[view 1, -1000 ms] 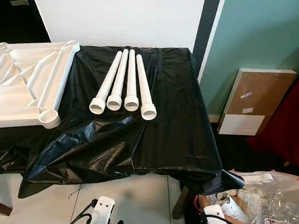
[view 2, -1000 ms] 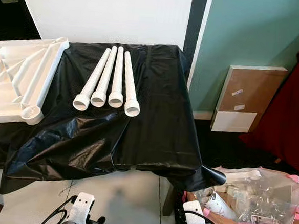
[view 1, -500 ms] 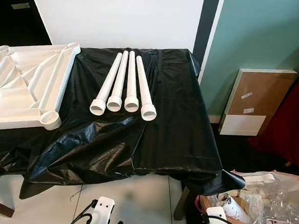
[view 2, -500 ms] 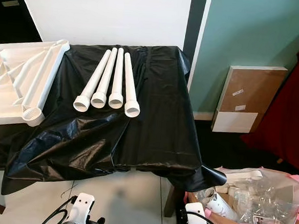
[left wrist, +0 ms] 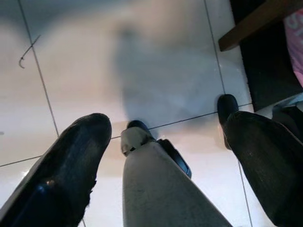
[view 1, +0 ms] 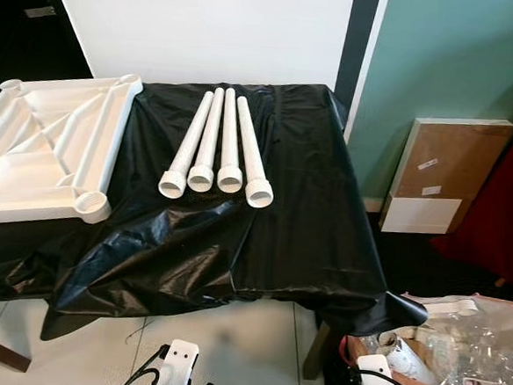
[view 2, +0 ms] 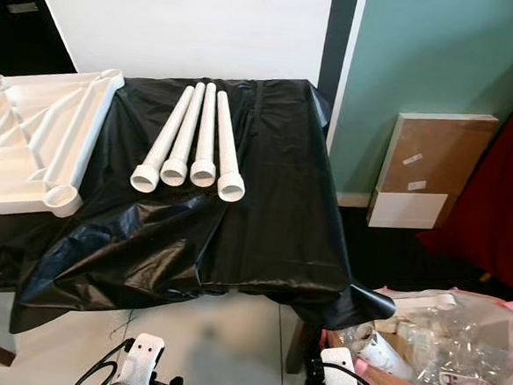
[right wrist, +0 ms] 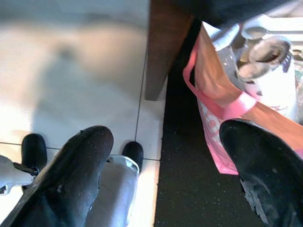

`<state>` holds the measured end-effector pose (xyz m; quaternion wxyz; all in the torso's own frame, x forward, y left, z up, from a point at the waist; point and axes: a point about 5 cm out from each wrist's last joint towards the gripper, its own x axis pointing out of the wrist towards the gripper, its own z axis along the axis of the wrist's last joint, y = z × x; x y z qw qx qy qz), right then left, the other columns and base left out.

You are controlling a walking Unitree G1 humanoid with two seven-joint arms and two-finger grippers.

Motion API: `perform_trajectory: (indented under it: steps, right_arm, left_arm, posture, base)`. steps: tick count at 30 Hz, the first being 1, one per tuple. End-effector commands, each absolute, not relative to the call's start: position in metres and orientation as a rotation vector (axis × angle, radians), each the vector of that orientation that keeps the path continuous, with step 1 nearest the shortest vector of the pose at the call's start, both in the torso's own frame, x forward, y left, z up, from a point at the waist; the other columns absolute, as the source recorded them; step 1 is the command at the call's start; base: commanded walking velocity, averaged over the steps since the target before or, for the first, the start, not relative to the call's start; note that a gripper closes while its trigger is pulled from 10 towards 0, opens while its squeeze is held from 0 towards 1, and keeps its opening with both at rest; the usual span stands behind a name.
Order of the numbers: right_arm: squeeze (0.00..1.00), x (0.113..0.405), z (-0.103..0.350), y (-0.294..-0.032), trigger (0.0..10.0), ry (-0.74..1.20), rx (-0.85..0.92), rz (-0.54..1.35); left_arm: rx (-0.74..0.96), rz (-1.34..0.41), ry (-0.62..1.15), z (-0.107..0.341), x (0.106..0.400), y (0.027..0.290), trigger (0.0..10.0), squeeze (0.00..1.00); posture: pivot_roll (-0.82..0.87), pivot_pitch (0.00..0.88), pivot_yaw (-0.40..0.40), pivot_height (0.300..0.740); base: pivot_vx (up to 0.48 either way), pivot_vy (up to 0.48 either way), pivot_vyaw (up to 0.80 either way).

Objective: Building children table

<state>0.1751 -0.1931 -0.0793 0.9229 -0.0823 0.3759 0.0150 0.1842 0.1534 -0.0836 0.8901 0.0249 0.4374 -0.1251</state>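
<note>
- On the table draped in crinkled black plastic sheeting (view 1: pixel 262 237), four white plastic tubular table legs (view 1: pixel 220 146) were laid side by side, touching, their flared open ends turned toward the robot.
- To the robot's left of them, a white moulded plastic tabletop (view 1: pixel 43 156) was laid upside down, with ribs showing and round sockets at its corners; its edge was set just beside the leftmost leg.
- Against the teal wall on the right, a flat brown-and-white cardboard package (view 1: pixel 438 174) was leaned, well apart from the table.
- Near the table's right corner, a pink-trimmed clear plastic bag (view 1: pixel 466 348) of packaging was seen on the floor, just beside the brown wooden table leg (right wrist: pixel 163 47).
- The left gripper (left wrist: pixel 165 142) was hung low over the pale floor tiles (left wrist: pixel 118 71), its black fingers spread apart and nothing held.
- The right gripper (right wrist: pixel 165 142) was likewise hung low, fingers parted and empty, with the pink bag close ahead.
</note>
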Motion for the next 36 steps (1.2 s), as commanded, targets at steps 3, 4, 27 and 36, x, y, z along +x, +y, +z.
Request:
perform_trajectory:
  steps: [3, 4, 27, 36]
  right_arm:
    - [0.00, 0.1710, -0.0819, -0.1902, 10.0, 0.790, -0.186, 0.055]
    - [0.00, 0.1709, -0.0821, -0.1900, 10.0, 0.792, -0.190, 0.059]
    - [0.00, 0.1683, -0.0839, -0.1899, 10.0, 0.811, -0.152, 0.035]
    - [0.00, 0.1679, -0.0842, -0.1896, 10.0, 0.815, -0.153, 0.037]
  left_arm:
    - [0.092, -0.182, 0.944, -0.0885, 0.1759, 0.1585, 10.0, 0.00]
    - [0.092, -0.182, 0.944, -0.0885, 0.1758, 0.1586, 10.0, 0.00]
    - [0.105, -0.190, 0.953, -0.0892, 0.1746, 0.1585, 10.0, 0.00]
    - [0.116, -0.194, 0.953, -0.0886, 0.1762, 0.1588, 10.0, 0.00]
  posture:
    - [-0.17, 0.000, 0.041, 0.740]
    - [-0.17, 0.000, 0.041, 0.740]
    - [-0.17, 0.000, 0.047, 0.740]
    - [-0.17, 0.000, 0.047, 0.740]
  base:
    - [0.000, 0.276, 0.00]
    - [0.000, 0.281, 0.00]
    - [0.000, 0.285, 0.14]
    - [0.000, 0.306, 0.00]
